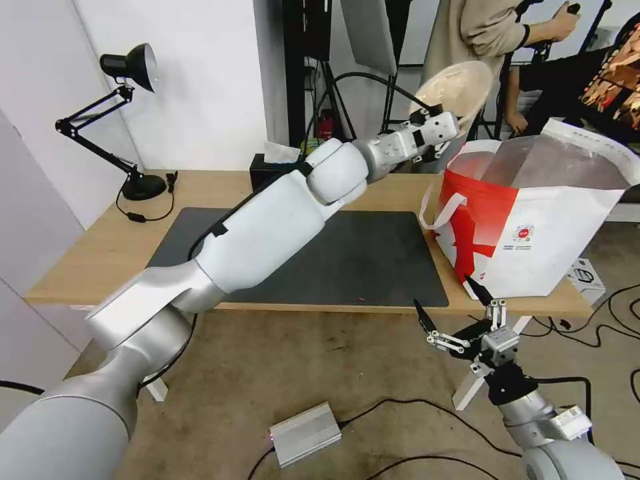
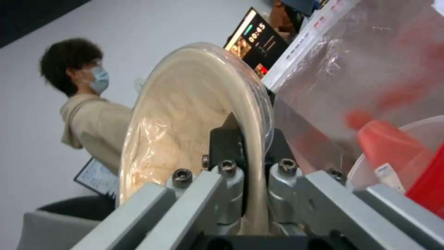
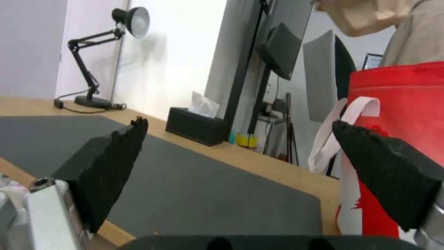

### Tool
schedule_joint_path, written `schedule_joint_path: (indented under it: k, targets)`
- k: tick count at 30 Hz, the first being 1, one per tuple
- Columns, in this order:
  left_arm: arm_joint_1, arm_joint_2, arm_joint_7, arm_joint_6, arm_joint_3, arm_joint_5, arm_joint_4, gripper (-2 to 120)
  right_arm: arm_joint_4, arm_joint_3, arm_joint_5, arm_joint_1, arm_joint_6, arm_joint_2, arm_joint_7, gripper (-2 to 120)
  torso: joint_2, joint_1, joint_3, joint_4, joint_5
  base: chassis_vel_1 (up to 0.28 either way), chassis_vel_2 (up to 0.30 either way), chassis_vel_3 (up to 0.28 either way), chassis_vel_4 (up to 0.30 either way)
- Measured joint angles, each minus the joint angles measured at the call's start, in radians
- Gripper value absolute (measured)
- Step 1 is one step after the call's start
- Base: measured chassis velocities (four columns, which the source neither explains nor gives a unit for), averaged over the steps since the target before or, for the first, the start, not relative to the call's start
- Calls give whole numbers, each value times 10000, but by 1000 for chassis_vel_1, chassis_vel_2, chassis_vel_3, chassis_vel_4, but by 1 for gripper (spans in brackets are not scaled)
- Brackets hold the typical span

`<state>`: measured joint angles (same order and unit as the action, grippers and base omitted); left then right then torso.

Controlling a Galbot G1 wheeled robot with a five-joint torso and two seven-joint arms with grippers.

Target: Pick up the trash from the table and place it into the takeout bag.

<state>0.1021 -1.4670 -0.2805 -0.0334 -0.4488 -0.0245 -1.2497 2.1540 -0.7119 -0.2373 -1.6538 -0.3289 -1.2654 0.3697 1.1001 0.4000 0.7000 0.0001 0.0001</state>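
Fingers of the left gripper are clamped on the rim of the beige round lidded bowl, one dark pad on each side of the edge, as is seen in the left wrist view. That bowl is held tilted on its side, raised in the air above the far corner of the table and just beside the open mouth of the takeout bag. Its body is shown as pale beige under a clear, glossy lid. The bag is stood at the right end of the table, past the edge of the dark grey mat; its silver foil lining is exposed, its front is white and red with a small logo, and a white strap handle is hung at its left side. Inside the bag, a red cup and the rim of a white bowl are seen in the left wrist view. The right gripper is held low in front of the table's near edge, below the bag, with its black fingers spread wide and nothing between them.
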Motion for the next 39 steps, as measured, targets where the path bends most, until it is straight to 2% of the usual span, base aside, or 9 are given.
schedule_joint_path:
  k: [8,17,26,39]
  targets:
    - [192,-727,-212,548,-42,981,793,1,0,0,0,0,0,0,0,100,-1,-1,0,-2,0,0,0,0,0]
    - [264,-1239,-242,743,-100,1675,1336,1,0,0,0,0,0,0,0,100,0,0,0,-2,0,0,0,0,0]
    - [178,-1290,-284,889,-320,2863,1551,1,1,0,0,0,0,0,0,100,-1,0,0,0,-1,0,0,0,0]
    - [63,-1281,-522,1047,-575,3691,1872,1,0,0,0,0,0,0,0,100,0,-1,0,0,-1,0,0,0,0]
